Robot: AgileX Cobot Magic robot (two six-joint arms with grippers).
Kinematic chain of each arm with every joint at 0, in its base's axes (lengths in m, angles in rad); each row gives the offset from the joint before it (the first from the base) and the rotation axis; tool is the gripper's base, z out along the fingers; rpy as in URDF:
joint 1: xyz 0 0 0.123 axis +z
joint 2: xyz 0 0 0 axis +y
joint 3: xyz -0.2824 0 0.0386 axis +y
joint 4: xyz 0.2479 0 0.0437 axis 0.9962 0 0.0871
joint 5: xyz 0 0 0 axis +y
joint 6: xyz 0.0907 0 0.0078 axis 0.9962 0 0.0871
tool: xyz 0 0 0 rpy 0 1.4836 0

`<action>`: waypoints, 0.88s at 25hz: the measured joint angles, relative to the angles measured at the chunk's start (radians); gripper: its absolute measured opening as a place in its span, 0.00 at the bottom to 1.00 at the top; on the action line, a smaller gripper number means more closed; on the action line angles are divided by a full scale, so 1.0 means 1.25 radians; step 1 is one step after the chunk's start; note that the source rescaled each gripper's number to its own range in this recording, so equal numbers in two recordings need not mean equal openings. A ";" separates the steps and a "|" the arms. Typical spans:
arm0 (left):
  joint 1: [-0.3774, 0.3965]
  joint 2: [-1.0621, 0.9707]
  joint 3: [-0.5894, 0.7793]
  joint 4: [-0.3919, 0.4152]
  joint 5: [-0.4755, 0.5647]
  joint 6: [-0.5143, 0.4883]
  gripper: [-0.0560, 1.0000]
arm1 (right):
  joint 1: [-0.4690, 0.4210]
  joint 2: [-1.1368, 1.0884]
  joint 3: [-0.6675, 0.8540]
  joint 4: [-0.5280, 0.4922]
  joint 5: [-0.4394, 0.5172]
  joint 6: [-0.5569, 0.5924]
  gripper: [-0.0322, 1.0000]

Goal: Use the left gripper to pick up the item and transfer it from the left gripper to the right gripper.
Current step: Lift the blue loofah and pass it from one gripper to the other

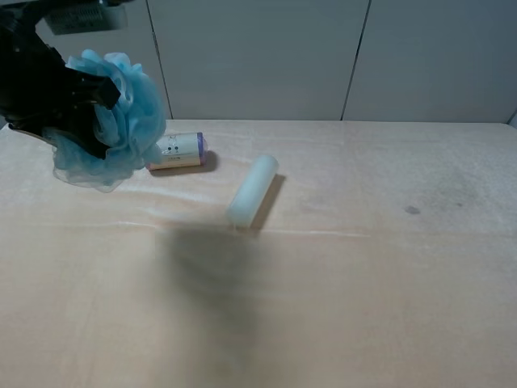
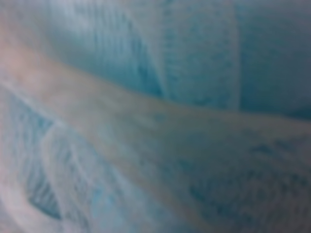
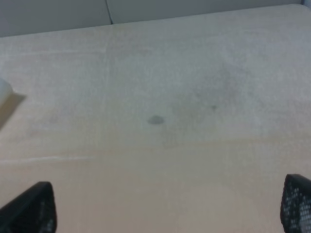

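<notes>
Pouf grip first: your left gripper [image 1: 101, 120] has its black fingers clamped into the item [image 1: 133, 105], held up at the far left over the table's [image 1: 323, 323] back corner. The left wrist view is just blurred blue mesh, so the fingers are hidden there. A labelled roll [image 1: 179, 151] lies on its side just right of the item, partly behind the ruffles, purple end to the right. Further right a cream cylinder [image 1: 252, 191] lies diagonally, well apart from the item. A grey smudge [image 1: 412, 210] marks the right half. The item is a ruffled ball, slightly taller than wide, with no clear long axis and frills drooping lower-left. Your right gripper [image 3: 165, 208] shows only in its wrist view, fingertips spread wide and holding nothing.
</notes>
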 joint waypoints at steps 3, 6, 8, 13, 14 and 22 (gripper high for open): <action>0.000 -0.023 0.000 -0.058 0.000 0.043 0.17 | 0.000 0.000 0.000 0.005 0.000 0.000 1.00; -0.007 -0.026 0.000 -0.139 -0.007 0.099 0.16 | 0.000 0.000 0.000 0.013 0.000 0.000 1.00; -0.025 -0.024 0.000 -0.181 -0.025 0.142 0.16 | 0.000 0.000 0.000 0.013 0.000 0.000 1.00; -0.112 -0.004 0.000 -0.245 -0.116 0.204 0.15 | 0.000 0.000 0.000 0.047 -0.001 -0.013 1.00; -0.127 0.002 0.000 -0.251 -0.135 0.206 0.15 | 0.000 0.000 0.000 0.060 -0.001 -0.026 1.00; -0.209 0.068 0.000 -0.314 -0.182 0.218 0.15 | 0.000 0.121 -0.038 0.190 0.003 -0.142 1.00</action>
